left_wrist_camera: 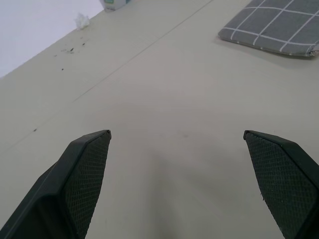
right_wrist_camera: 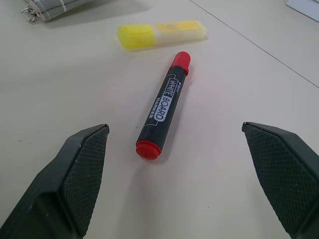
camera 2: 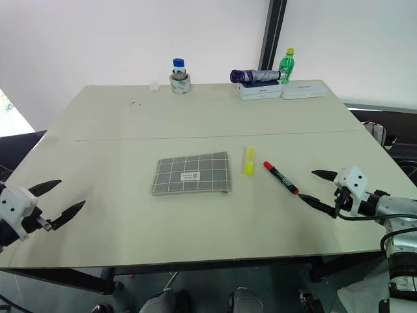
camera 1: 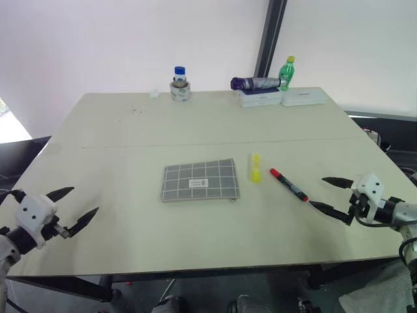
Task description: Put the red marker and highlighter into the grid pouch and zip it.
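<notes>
The grid pouch (camera 1: 199, 180) lies flat in the middle of the table, grey with white lines and a small white label. Just right of it lies the yellow highlighter (camera 1: 256, 167), then the red marker (camera 1: 288, 184), a dark barrel with red ends, lying at a slant. My right gripper (camera 1: 330, 195) hovers open just right of the marker's near end; in its wrist view the marker (right_wrist_camera: 164, 104) and highlighter (right_wrist_camera: 161, 34) lie ahead of the spread fingers. My left gripper (camera 1: 71, 207) stands open near the table's front left, well apart from the pouch (left_wrist_camera: 274, 27).
Along the table's (camera 1: 130, 143) far edge stand a blue-capped jar in a tape roll (camera 1: 180, 83), a folded purple umbrella (camera 1: 255, 83), a green bottle (camera 1: 287, 72) and white boxes (camera 1: 281, 98). A seam runs across the tabletop behind the pouch.
</notes>
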